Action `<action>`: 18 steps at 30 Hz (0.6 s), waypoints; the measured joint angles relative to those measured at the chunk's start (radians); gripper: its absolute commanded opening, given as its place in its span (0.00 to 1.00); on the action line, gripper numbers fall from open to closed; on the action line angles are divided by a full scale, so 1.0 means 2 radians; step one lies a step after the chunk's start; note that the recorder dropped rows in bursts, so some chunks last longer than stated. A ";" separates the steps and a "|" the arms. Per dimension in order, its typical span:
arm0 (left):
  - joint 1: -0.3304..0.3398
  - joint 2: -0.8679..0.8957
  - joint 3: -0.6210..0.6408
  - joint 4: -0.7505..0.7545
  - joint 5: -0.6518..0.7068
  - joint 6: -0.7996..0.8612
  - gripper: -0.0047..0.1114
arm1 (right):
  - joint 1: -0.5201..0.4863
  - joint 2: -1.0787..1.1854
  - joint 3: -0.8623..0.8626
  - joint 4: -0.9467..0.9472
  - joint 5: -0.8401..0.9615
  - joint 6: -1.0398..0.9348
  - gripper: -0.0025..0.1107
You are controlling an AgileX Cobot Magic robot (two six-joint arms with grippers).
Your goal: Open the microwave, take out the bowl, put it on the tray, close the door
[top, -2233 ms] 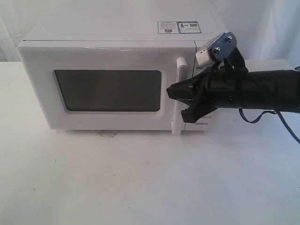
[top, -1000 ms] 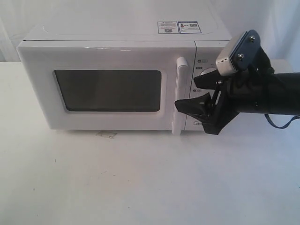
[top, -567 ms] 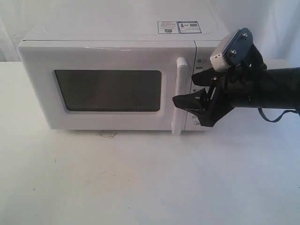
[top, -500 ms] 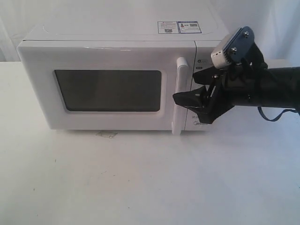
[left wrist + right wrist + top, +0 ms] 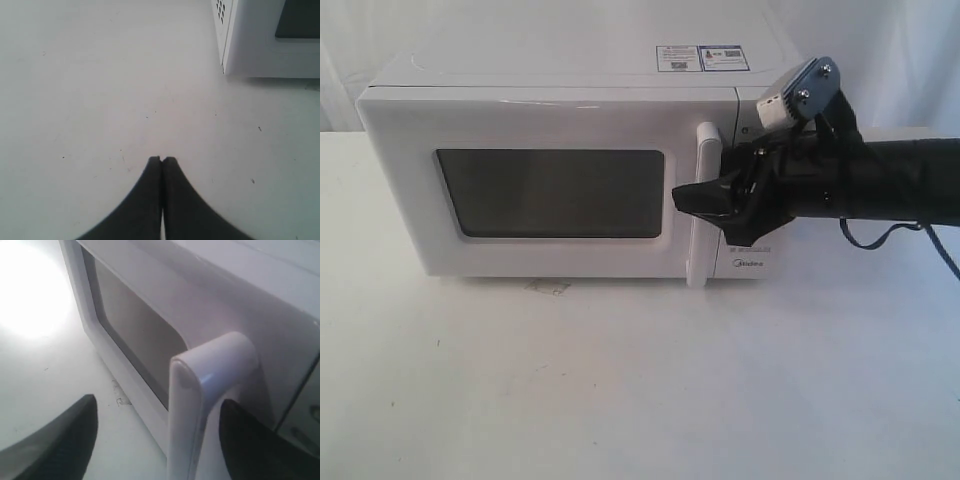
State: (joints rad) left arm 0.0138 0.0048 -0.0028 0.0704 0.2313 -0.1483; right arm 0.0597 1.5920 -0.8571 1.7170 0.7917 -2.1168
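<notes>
Wide open desk (image 5: 620,380) at six o'clock of the microwave (image 5: 550,110), free passage there; the door handle (image 5: 697,255) stands squarely between the spread jaws of the right gripper (image 5: 157,410).

Staged lab test bench: plain white table (image 5: 620,380), white cloth backdrop (image 5: 905,55) behind, microwave (image 5: 560,120) standing on table.

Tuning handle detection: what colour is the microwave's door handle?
Glossy white. The handle shows best in the right wrist view.
</notes>
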 measured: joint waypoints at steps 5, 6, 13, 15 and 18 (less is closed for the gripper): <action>0.000 0.000 0.000 0.000 0.000 0.000 0.04 | 0.000 0.000 -0.005 -0.001 0.014 0.000 0.58; 0.000 0.000 0.000 0.000 0.000 0.000 0.04 | 0.000 0.000 -0.005 -0.001 0.014 0.000 0.58; 0.000 0.000 0.000 0.000 0.000 0.000 0.04 | 0.000 0.000 -0.005 -0.001 0.014 0.000 0.58; 0.000 0.000 0.000 0.000 0.000 0.000 0.04 | 0.000 0.000 -0.006 -0.001 0.014 0.000 0.57; 0.000 0.000 0.000 0.000 0.000 0.000 0.04 | 0.000 0.000 -0.006 -0.001 0.015 0.000 0.52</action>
State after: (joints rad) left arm 0.0138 0.0048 -0.0028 0.0704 0.2313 -0.1483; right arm 0.0597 1.5920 -0.8689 1.7149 0.8224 -2.1168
